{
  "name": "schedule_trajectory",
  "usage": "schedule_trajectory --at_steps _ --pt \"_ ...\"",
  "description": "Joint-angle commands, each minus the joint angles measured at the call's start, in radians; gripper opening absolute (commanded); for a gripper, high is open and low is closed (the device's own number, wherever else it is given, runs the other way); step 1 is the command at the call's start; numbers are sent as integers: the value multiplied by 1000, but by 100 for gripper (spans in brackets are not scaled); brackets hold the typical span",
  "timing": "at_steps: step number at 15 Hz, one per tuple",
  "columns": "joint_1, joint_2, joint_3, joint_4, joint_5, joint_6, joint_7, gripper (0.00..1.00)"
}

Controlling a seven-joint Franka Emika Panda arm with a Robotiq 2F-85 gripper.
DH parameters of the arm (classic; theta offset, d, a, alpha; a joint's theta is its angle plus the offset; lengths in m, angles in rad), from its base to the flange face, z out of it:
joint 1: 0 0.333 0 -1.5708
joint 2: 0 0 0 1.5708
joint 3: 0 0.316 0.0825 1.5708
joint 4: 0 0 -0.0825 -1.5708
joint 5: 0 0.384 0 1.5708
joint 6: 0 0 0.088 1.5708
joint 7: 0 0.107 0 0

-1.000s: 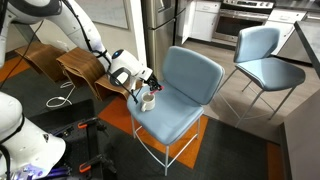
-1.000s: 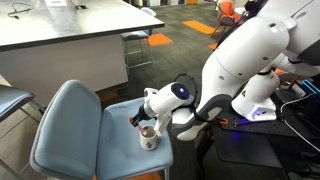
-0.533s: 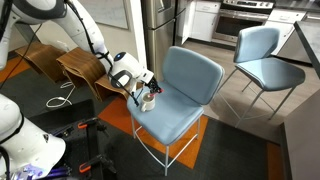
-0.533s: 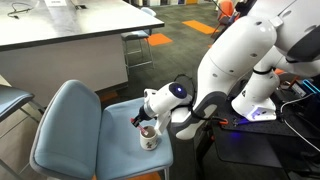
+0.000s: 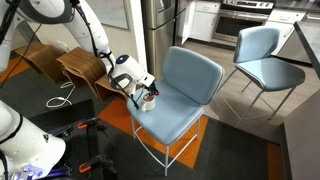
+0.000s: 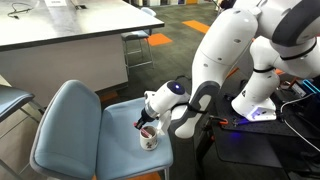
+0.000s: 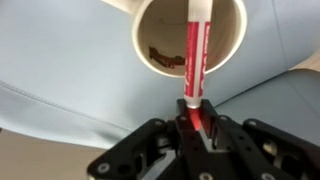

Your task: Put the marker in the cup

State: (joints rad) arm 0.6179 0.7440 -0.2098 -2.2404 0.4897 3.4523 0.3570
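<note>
In the wrist view my gripper is shut on the lower end of the red marker, which has a whitish tip. The marker's free end points over the open mouth of the white cup, whose inside is light with a dark stain. The cup stands on the light-blue chair seat. In both exterior views the gripper hangs right at the cup, near the seat's edge. The marker is small but can be made out there.
The blue chair has a padded back right behind the cup. A second blue chair stands farther off. A wooden chair and cables lie beside the arm. A white table stands behind the chair.
The gripper with the marker has come a little lower and closer over the cup. The arm's upper links have shifted. The cup has not moved.
</note>
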Motion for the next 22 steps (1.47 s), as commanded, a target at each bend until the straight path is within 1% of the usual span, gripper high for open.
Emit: schedule_trajectory --at_steps 1,2,3,4,5,6,8,9,10,11,12,13,16,18,20,22 --pt "-70 -50 63 -33 -19 -22 -50 5" --pt "-85 -56 78 -36 -26 -28 -61 5" --pt "-93 -61 86 -39 -29 -35 -67 44" --pt "-99 -64 95 -41 -35 -38 -74 46" --pt "-104 -68 102 -44 -38 -39 -82 52" --pt "-101 -73 107 -52 -35 -38 -83 61" --pt "-89 -89 108 -68 -24 -46 -87 76" --pt "-94 -99 117 -76 -26 -45 -85 82" --pt "-104 -116 128 -84 -30 -62 -84 89" --pt "-99 -129 126 -88 -23 -82 -80 98" --pt "-104 -154 127 -96 -30 -123 -83 100" --pt "-89 -174 108 -100 -31 -172 -85 100" --pt "-135 -245 108 -83 -106 -418 -61 100" --pt "-192 -274 121 -55 -183 -579 -49 100" --pt "-247 -294 136 -29 -253 -701 -49 100" --pt "-300 -300 160 -2 -298 -783 -62 100"
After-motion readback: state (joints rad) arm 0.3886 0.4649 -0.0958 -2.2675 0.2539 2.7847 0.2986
